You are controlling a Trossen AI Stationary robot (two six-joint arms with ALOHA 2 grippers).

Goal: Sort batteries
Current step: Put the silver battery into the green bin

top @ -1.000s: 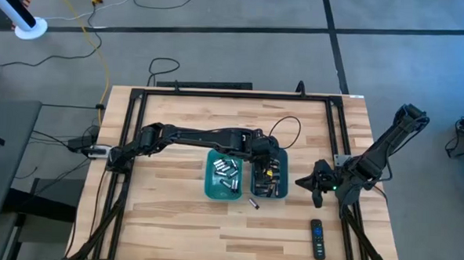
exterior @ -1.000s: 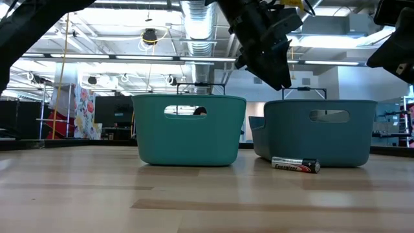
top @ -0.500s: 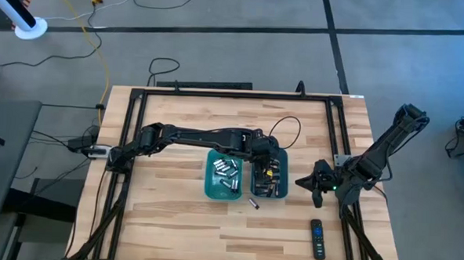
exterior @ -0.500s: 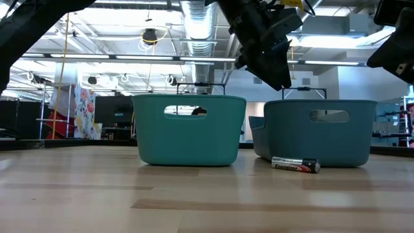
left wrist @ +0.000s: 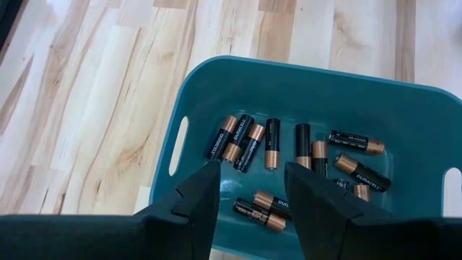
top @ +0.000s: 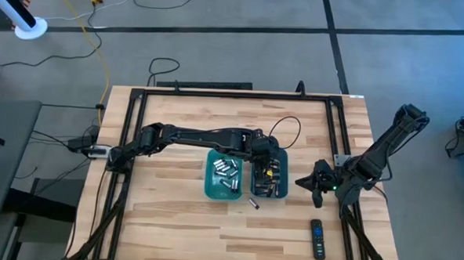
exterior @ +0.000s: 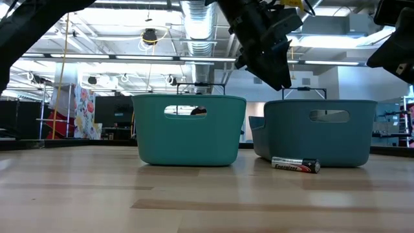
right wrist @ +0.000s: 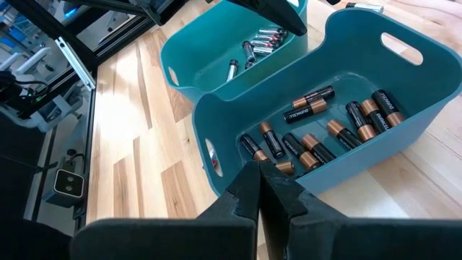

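Two teal bins stand side by side mid-table. The left bin (top: 210,176) holds silvery batteries (top: 227,171); the right bin (top: 284,179) holds dark batteries with copper ends (left wrist: 271,143). One silvery battery (exterior: 295,166) lies on the table in front of the right bin. My left gripper (left wrist: 250,167) hangs open above the right bin (left wrist: 216,94), with nothing between its fingers. My right gripper (right wrist: 260,173) is shut and held off the table to the right of the bins (top: 302,181), pointing toward them.
A black remote control (top: 317,238) lies near the table's front right corner. A black metal frame (top: 130,125) runs around the tabletop. Bare wood lies left of the bins and along the near edge.
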